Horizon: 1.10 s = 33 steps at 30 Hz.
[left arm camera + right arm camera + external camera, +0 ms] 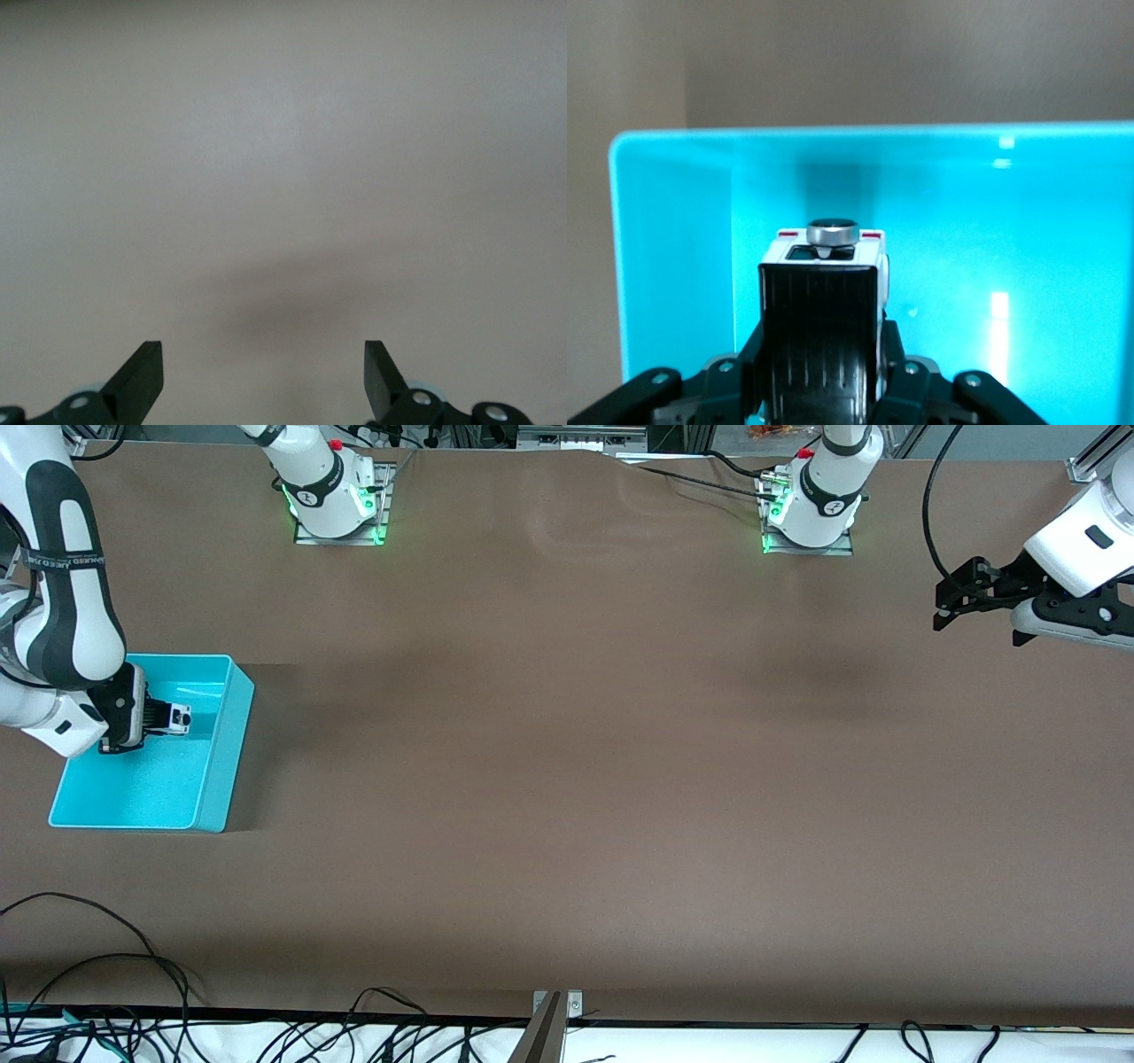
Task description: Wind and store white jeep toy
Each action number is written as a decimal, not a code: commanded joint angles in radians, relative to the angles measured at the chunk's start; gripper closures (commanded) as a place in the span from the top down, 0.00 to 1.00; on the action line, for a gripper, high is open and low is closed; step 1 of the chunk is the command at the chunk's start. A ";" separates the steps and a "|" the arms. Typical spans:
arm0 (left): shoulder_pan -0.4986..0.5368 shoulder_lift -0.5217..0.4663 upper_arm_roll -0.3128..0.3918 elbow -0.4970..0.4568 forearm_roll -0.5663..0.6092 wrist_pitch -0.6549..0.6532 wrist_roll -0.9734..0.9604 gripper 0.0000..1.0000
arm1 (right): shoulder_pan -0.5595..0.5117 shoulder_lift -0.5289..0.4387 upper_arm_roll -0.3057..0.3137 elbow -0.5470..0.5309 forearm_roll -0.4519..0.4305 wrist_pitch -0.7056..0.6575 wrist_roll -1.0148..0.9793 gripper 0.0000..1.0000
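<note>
The right gripper (173,718) is clamped on the white jeep toy (181,717), holding it over the turquoise bin (226,757) (near the table's (567,779) right-arm end). The left gripper (961,607) waits spread wide and empty over the table's left-arm end.

Jeep (180,717) over bin (232,735)
</note>
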 commanded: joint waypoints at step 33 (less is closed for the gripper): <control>-0.008 0.031 0.011 0.047 -0.004 -0.019 -0.007 1.00 | -0.054 0.064 0.003 -0.102 0.120 0.171 -0.158 0.60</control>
